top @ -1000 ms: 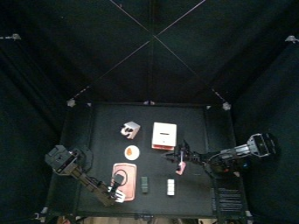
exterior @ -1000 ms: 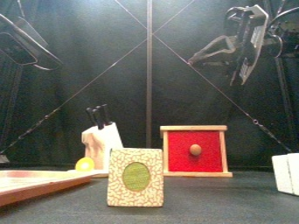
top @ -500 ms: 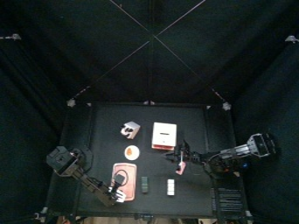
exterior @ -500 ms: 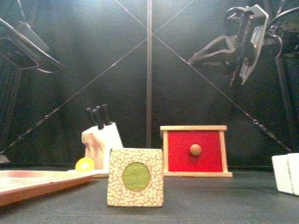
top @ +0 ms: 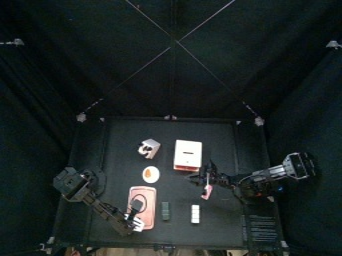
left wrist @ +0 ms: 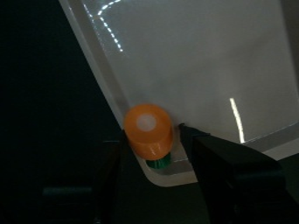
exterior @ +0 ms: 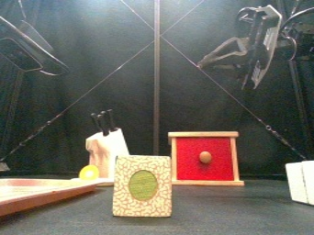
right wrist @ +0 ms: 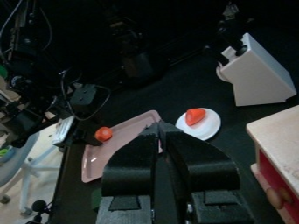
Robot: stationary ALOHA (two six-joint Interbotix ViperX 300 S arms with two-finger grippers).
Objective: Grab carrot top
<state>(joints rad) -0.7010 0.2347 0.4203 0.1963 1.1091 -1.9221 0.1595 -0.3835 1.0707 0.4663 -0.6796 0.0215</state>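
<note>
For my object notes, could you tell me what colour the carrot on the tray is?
Orange, with a green top; the carrot shows best in the left wrist view.

The scene is dim overall, ringed by black curtains that swallow most light. From overhead, the small black table (top: 174,175) is dark and its objects look small but recognisable. At table height, the red-fronted wooden box (exterior: 205,158) and the cream patterned card (exterior: 142,186) are lit evenly from the front. The left wrist picture is soft: the orange rounded carrot piece (left wrist: 149,129) is blurred, and 2 bright glare streaks lie on the glossy pale tray (left wrist: 198,61).
</note>
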